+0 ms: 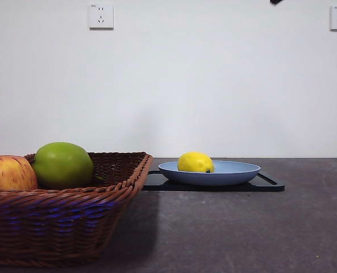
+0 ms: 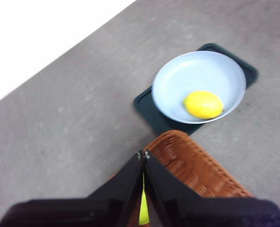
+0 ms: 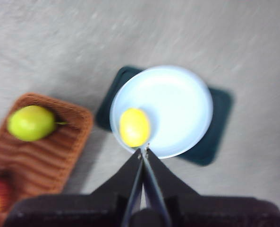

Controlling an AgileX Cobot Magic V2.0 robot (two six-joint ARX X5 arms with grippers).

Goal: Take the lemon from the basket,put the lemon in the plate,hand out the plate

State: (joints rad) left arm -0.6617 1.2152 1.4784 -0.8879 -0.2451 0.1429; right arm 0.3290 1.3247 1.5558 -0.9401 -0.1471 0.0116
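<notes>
Bright yellow oval lemon point(image 1: 195, 162) sits in the wide shallow light-blue plate point(image 1: 236, 173), off-centre toward the rim on the basket side. Plate rests on a flat black rectangular tray point(image 1: 267, 185), just beside the brown woven wicker basket point(image 1: 71, 210). Large green apple point(image 1: 62, 165) and reddish-yellow apple point(image 1: 9, 173) are in the basket.

I see both arms high above the table. Left gripper point(image 2: 144, 156) hangs over the basket's edge, jaws pressed together, holding nothing. Right gripper point(image 3: 143, 152) hangs above the plate's near rim by the lemon, jaws also together and empty. Front view shows only a black tip at the top edge; can't tell which arm.

My read: lemon step looks done, plate hand-out remains. Plate looks rigid, smooth and matte, probably light, likely slick at the lip. I'd pinch the rim on the side away from the lemon, jaws straddling the edge. Lemon is round and loose, so any tilt will roll it; keep the plate level. Low rim gives little margin.
</notes>
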